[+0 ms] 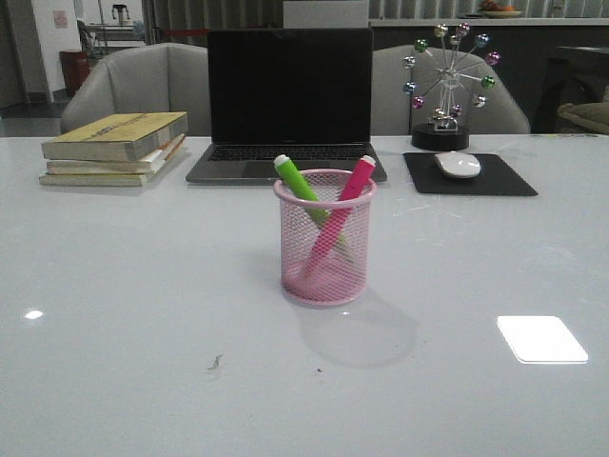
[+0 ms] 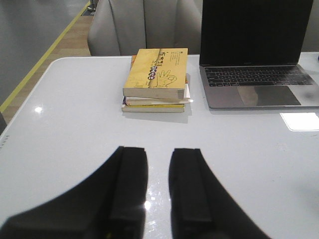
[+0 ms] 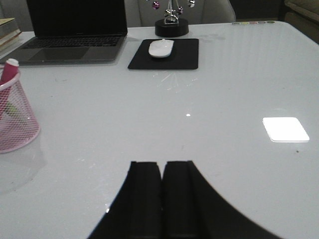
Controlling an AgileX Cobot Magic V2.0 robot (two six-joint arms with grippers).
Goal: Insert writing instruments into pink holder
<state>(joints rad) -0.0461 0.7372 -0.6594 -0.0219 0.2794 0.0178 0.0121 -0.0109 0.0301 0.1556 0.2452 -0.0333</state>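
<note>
The pink holder (image 1: 324,249) stands upright at the table's middle in the front view. A green marker (image 1: 301,181) and a pink marker (image 1: 354,181) lean crossed inside it, cap ends above the rim. The right wrist view shows the pink holder (image 3: 15,124) off to one side with the pink marker (image 3: 9,70) poking out. My left gripper (image 2: 158,152) hangs open over bare table, nothing between its fingers. My right gripper (image 3: 162,165) is shut and empty over bare table. Neither arm appears in the front view.
A stack of books (image 1: 116,148) lies at the back left, a laptop (image 1: 288,105) behind the holder, a mouse (image 1: 458,164) on a black pad (image 1: 468,175) and a ball ornament (image 1: 443,86) at the back right. Chairs stand beyond the table.
</note>
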